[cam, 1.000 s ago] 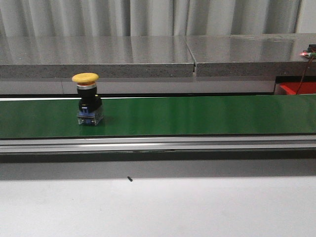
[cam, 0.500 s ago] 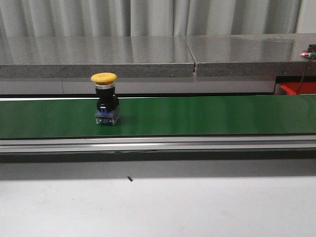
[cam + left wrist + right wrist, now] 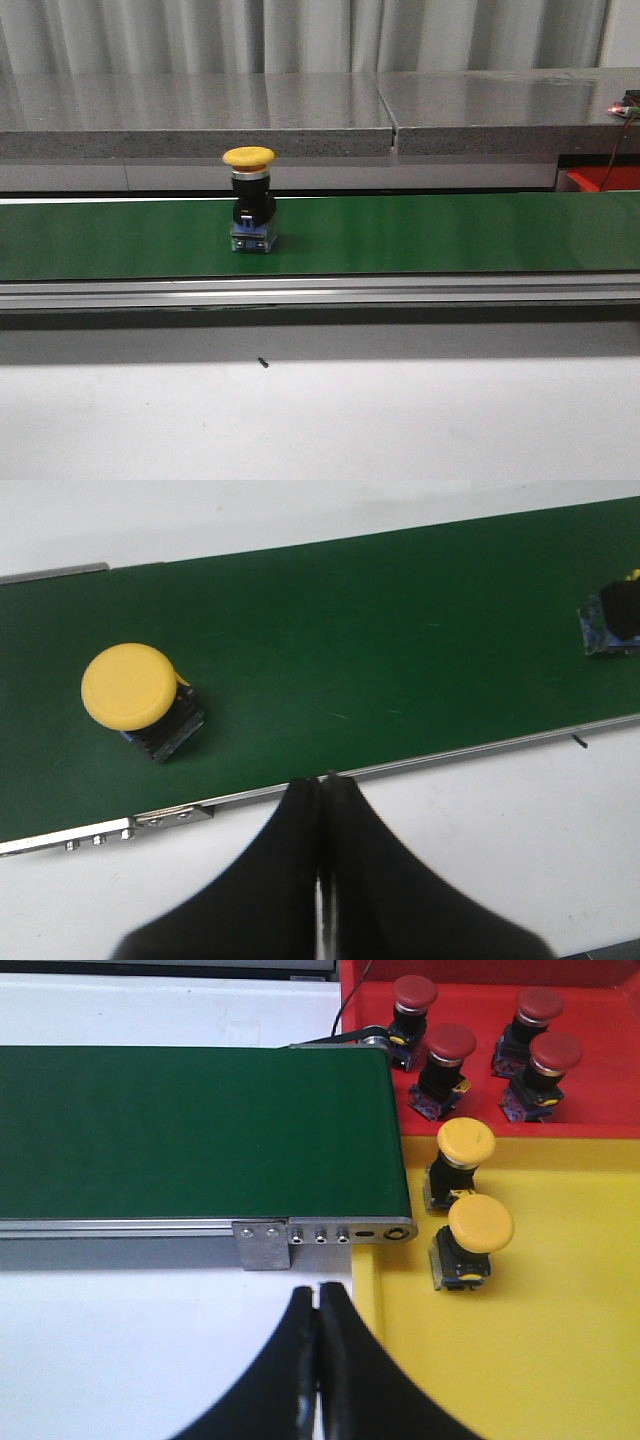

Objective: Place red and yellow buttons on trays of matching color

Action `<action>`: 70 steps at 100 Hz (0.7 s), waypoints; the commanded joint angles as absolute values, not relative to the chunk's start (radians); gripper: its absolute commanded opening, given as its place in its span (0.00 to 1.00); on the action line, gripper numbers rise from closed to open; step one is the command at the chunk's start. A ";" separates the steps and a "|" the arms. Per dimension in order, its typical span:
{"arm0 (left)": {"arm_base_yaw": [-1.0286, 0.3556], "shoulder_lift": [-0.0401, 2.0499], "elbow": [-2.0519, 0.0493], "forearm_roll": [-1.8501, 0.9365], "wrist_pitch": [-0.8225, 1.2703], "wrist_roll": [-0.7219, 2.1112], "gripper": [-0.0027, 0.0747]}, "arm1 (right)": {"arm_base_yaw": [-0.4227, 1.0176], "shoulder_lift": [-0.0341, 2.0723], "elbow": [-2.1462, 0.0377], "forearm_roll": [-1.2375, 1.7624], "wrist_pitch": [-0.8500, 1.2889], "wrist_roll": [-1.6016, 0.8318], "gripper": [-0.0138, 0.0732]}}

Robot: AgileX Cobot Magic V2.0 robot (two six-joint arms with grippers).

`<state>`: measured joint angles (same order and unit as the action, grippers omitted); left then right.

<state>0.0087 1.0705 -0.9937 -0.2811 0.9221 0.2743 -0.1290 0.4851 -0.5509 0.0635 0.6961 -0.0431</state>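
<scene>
A yellow button (image 3: 250, 200) with a black body and blue base stands upright on the green belt (image 3: 420, 235), left of the middle. It also shows at the edge of the left wrist view (image 3: 613, 620). A second yellow button (image 3: 130, 688) stands on the belt (image 3: 350, 660) in that view. My left gripper (image 3: 320, 780) is shut and empty over the white table beside the belt's rail. My right gripper (image 3: 320, 1288) is shut and empty by the edge of the yellow tray (image 3: 560, 1360), which holds two yellow buttons (image 3: 478, 1228). The red tray (image 3: 480, 995) holds several red buttons (image 3: 448, 1052).
The belt's metal end (image 3: 330, 1230) sits against both trays. A grey stone ledge (image 3: 300, 110) runs behind the belt. A corner of the red tray (image 3: 605, 178) shows at the far right. A small black speck (image 3: 262, 362) lies on the white table.
The yellow button has travelled to the right along the belt, staying upright. Neither arm shows in the front view.
</scene>
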 commanded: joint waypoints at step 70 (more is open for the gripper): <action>-0.025 0.529 -0.695 -0.345 0.775 0.278 0.01 | -0.117 0.487 -0.576 0.070 0.633 -0.051 0.08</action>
<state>-0.0163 0.5422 -0.6942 -0.3032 0.8410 0.2781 -0.1164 0.4851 -0.5509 0.0654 0.6961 -0.0431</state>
